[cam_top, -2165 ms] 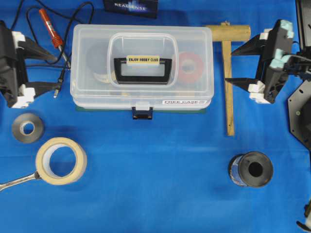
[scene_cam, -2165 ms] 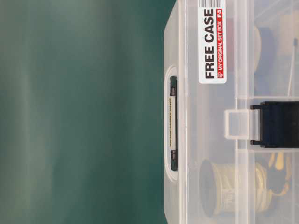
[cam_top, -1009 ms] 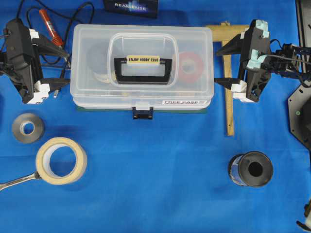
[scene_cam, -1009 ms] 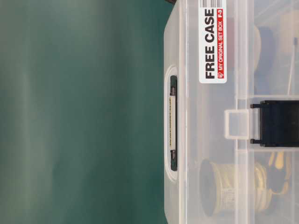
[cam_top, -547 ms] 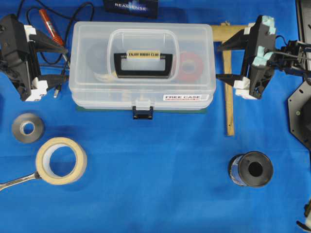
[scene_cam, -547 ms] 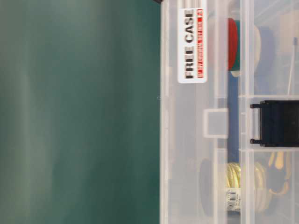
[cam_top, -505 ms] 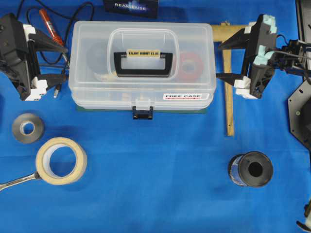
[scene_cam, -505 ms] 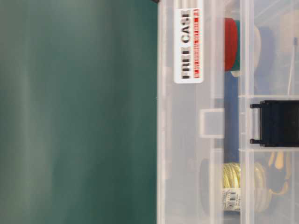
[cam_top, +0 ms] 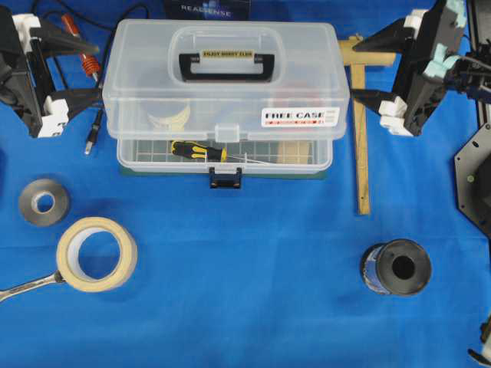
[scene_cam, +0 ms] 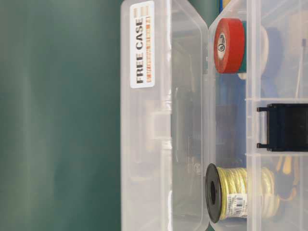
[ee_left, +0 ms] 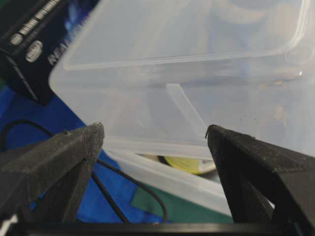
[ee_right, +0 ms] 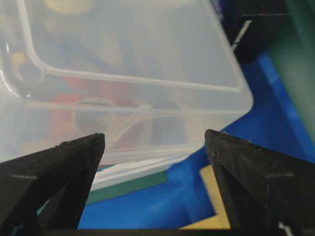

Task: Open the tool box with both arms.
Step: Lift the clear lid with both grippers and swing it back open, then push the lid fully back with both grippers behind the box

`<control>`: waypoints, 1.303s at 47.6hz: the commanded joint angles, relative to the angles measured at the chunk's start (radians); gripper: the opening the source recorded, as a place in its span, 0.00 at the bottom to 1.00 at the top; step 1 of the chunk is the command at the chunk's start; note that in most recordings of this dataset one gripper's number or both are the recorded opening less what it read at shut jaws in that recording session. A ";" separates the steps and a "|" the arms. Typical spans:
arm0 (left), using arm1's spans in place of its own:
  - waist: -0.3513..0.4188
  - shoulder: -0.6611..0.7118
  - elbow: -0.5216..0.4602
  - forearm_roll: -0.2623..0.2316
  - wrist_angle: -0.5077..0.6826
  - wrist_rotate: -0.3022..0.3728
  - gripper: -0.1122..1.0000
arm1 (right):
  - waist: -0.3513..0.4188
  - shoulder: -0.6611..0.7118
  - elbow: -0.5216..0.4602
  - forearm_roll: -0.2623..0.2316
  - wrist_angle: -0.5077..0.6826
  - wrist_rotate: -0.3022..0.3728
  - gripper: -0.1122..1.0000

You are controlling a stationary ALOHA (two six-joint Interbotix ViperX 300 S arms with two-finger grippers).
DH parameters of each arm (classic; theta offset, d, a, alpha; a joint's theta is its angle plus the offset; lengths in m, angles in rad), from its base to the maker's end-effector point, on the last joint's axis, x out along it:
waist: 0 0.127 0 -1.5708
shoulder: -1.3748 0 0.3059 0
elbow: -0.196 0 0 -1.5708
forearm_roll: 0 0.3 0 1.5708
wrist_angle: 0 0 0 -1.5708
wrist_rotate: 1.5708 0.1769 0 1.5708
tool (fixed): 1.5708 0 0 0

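Observation:
The tool box (cam_top: 230, 157) stands at the back middle with its clear lid (cam_top: 222, 100) lifted at the front and tilted back, black handle (cam_top: 226, 65) on top. The dark blue latch (cam_top: 225, 179) hangs down on the base. A yellow-black screwdriver (cam_top: 196, 149) shows in the gap. In the table-level view the lid (scene_cam: 163, 125) stands apart from the base, with red tape (scene_cam: 228, 45) and a wire spool (scene_cam: 231, 192) inside. My left gripper (cam_top: 100, 73) (ee_left: 155, 128) is open, its tips at the lid's left end. My right gripper (cam_top: 351, 70) (ee_right: 155, 135) is open at the lid's right end.
A wooden T-square (cam_top: 360, 130) lies right of the box under my right gripper. A red soldering iron (cam_top: 77, 38) and its cable lie at the left. Nearer the front are a grey roll (cam_top: 44, 202), masking tape (cam_top: 96, 253), a wrench (cam_top: 27, 285) and a black spool (cam_top: 395, 267).
The lid has swung up from shut, opening a gap over the base. Both grippers have moved toward the back of the table along with the lid's ends, jaws still wide.

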 commanded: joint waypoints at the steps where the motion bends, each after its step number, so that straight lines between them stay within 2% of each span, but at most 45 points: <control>1: 0.008 0.008 -0.072 -0.003 -0.061 0.008 0.93 | -0.002 -0.005 -0.074 0.003 -0.038 0.003 0.87; 11: 0.031 0.008 -0.075 -0.003 -0.086 0.029 0.93 | -0.023 -0.003 -0.077 0.003 -0.058 0.003 0.87; 26: 0.104 0.046 -0.092 -0.003 -0.144 0.032 0.93 | -0.066 0.008 -0.081 0.002 -0.087 0.003 0.87; 43: 0.167 0.140 -0.147 -0.003 -0.155 0.072 0.93 | -0.153 0.049 -0.098 0.003 -0.097 0.002 0.87; 62: 0.227 0.204 -0.196 -0.003 -0.155 0.078 0.93 | -0.239 0.109 -0.127 0.003 -0.117 -0.002 0.87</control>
